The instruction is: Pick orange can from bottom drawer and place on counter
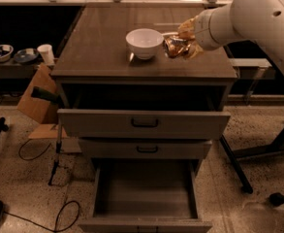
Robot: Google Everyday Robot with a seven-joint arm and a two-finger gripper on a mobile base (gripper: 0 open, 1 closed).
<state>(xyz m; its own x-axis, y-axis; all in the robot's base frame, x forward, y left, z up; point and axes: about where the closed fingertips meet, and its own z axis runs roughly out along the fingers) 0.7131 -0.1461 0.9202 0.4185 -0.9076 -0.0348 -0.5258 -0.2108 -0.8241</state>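
My gripper (180, 43) is shut on the orange can (174, 47), which lies tilted in its grasp just above the counter (102, 42), right of the white bowl (144, 42). The white arm reaches in from the upper right. The bottom drawer (146, 191) is pulled fully open at the bottom of the view and its floor is bare.
The top drawer (144, 123) is pulled partly out; the middle drawer (146, 148) sits a little out beneath it. A cardboard box (35, 101), cables and a white cup (46, 54) stand to the left. Chair legs (272, 149) are at the right.
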